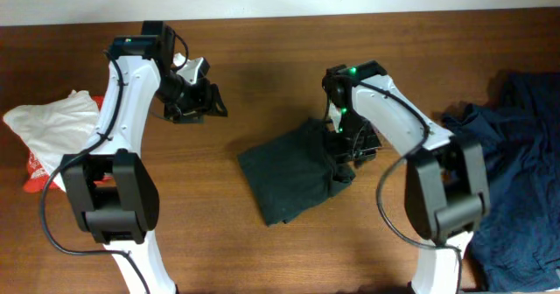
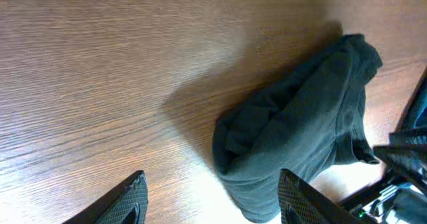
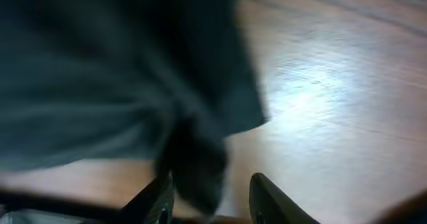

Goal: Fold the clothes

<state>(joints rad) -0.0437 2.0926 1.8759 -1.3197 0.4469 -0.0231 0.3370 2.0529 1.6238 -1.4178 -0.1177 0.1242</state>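
The black T-shirt [image 1: 293,173] lies folded into a small bundle at the middle of the table. In the left wrist view it shows as a rolled dark mass [image 2: 293,131] ahead of the fingers. My left gripper [image 1: 206,101] hovers up and left of it, apart from the cloth, and its jaws [image 2: 213,179] stand wide with bare wood and the edge of the bundle showing between them. My right gripper [image 1: 352,150] is at the bundle's right edge. In the blurred right wrist view a dark fold [image 3: 197,164] hangs between the jaws [image 3: 212,181], against the left finger [image 3: 159,199], with a gap to the right finger [image 3: 273,201].
A white and red garment [image 1: 48,128] lies crumpled at the left edge of the table. A navy blue shirt [image 1: 516,180] is heaped at the right edge. The brown wooden table [image 1: 262,58] ends at a pale wall along the back.
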